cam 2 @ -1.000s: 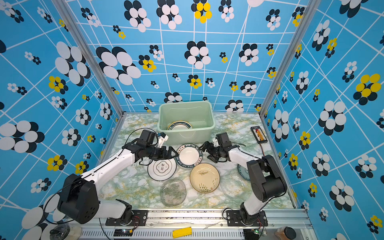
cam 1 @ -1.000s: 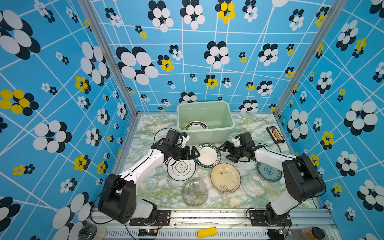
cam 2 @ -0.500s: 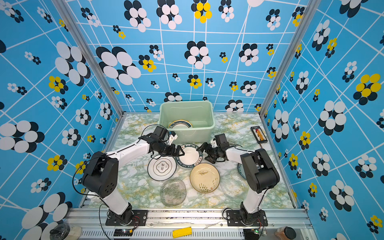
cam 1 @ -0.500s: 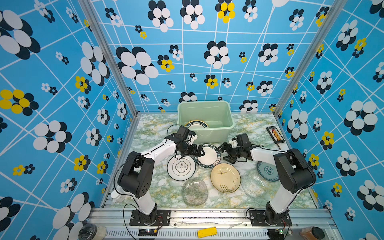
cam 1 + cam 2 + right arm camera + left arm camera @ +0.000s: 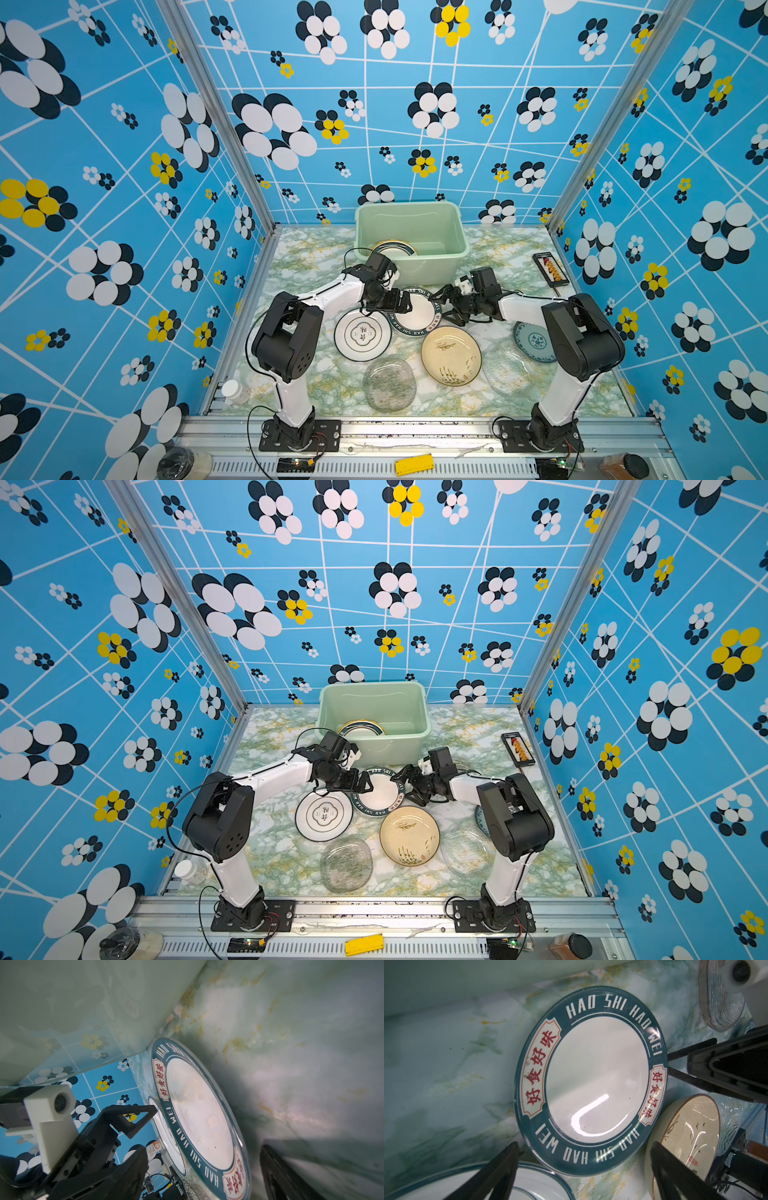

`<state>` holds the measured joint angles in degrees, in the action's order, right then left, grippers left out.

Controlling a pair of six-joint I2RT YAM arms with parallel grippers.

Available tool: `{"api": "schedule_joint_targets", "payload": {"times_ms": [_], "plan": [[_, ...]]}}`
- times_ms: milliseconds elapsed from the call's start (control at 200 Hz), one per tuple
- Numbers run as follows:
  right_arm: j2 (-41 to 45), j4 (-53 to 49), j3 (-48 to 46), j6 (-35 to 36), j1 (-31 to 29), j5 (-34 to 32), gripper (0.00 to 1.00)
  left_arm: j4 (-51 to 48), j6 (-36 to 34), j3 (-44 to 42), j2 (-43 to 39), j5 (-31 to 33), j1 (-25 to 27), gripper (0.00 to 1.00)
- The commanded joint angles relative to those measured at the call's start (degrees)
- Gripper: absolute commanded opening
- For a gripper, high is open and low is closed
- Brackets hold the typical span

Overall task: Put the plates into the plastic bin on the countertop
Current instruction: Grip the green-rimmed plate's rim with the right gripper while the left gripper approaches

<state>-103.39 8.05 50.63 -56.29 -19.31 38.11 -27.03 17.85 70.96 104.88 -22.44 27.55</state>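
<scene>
A teal-rimmed lettered plate [image 5: 415, 312] [image 5: 379, 792] [image 5: 593, 1076] [image 5: 199, 1109] lies on the countertop [image 5: 316, 257] just in front of the plastic bin [image 5: 455, 232]. My left gripper [image 5: 405, 302] [image 5: 584, 1147] stands open at its left rim, and my right gripper [image 5: 441, 300] [image 5: 202, 1155] stands open astride its right rim. Nothing is held. One dark-rimmed plate [image 5: 392, 250] lies in the bin. On the counter lie a white emblem plate [image 5: 362, 334], a beige plate [image 5: 451, 355], two clear glass plates [image 5: 390, 384] [image 5: 505, 370] and a blue-patterned plate [image 5: 534, 340].
A black abacus-like board [image 5: 550, 270] lies at the right wall. A white bottle [image 5: 235, 390] stands at the front left corner. The white emblem plate's rim tucks under the teal plate's left edge. Flowered walls close in three sides.
My left gripper lowered toward the teal plate's left rim. My right gripper slid left onto the right rim and its jaws narrowed slightly.
</scene>
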Motion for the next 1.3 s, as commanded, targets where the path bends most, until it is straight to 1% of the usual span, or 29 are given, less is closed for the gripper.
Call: {"api": "schedule_joint_targets", "payload": {"times_ms": [0, 225, 355, 555, 705, 970, 1114, 1294], "plan": [[-0.76, 1.77, 0.61, -1.05, -0.2, 1.57, 0.85, -1.36, 0.96, 1.92, 2.33, 1.08, 0.48, 0.99], [-0.62, 2.63, 0.49, -1.66, -0.18, 2.13, 0.82, -2.15, 2.77, 3.12, 4.33, 1.19, 0.75, 0.99], [-0.25, 3.77, 0.1, -2.31, -0.2, 2.72, 0.78, -1.78, 4.1, 3.1, 4.97, 0.33, 0.92, 0.99], [0.17, 4.95, -0.27, -3.21, -0.15, 3.57, 0.71, -1.45, 4.19, 3.13, 5.01, -0.14, 1.28, 0.99], [0.39, 5.89, -0.27, -3.62, -0.45, 4.38, 0.61, -1.19, 4.29, 2.87, 4.86, -0.28, 1.39, 0.99], [0.53, 4.93, 0.33, -3.27, -1.07, 4.65, 0.39, -1.17, 4.24, 2.8, 4.63, -0.3, 1.45, 0.99], [0.84, 1.72, 1.02, -1.87, -1.24, 3.49, 0.31, -0.85, 4.3, 2.5, 4.23, -0.24, 1.45, 0.99], [1.53, -5.48, 2.93, 1.29, -1.51, 0.54, 0.19, -0.71, 4.27, 2.17, 4.02, -0.19, 1.45, 0.99]]}}
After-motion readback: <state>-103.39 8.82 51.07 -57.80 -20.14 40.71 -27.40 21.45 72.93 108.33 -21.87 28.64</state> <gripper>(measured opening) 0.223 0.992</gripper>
